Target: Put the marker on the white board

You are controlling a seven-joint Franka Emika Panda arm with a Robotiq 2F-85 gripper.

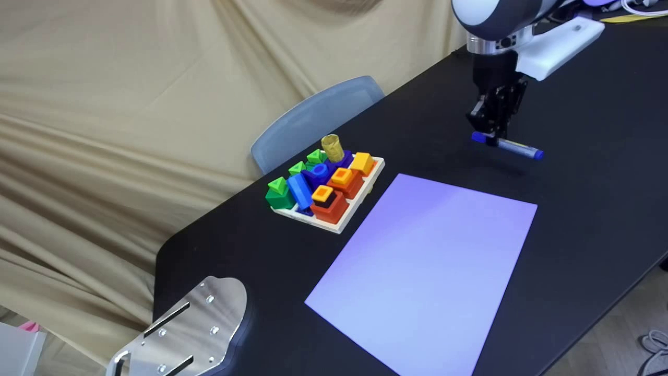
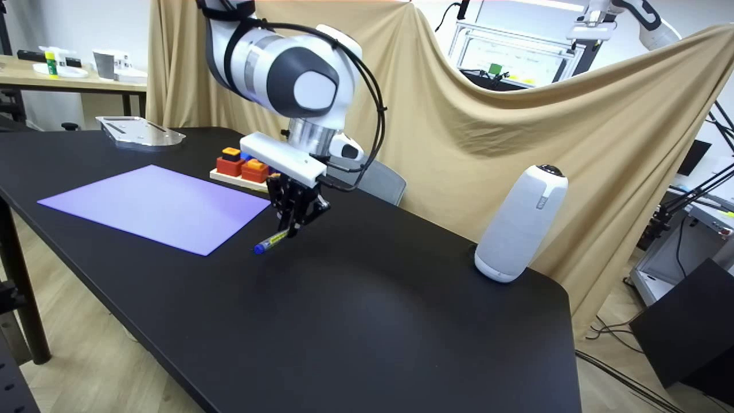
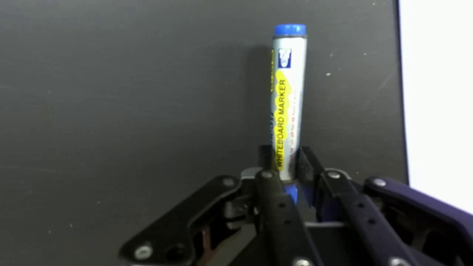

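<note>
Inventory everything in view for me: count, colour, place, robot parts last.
Table: 1, black, centre.
White board: 1, pale lavender, flat on the table.
Marker: 1, whitish with blue ends, held beside the white board.
Block tray: 1, cream, on the table.
Blocks: several, green, blue, yellow, orange, red, on the tray.
Metal plate: 1, silver, at a table end.
Speaker-like device: 1, white, at the opposite end.
Chair: 1, grey, behind the table.
Curtain: 1, tan, behind the chair.
Side table: 1, tan, background.
Background equipment: uncounted, mixed colours, beyond the curtain.
Footwear: count unclear, grey, floor.
Robot arm: 1, white and dark grey, over the table.
Gripper: 1, black, closed on the marker.
</note>
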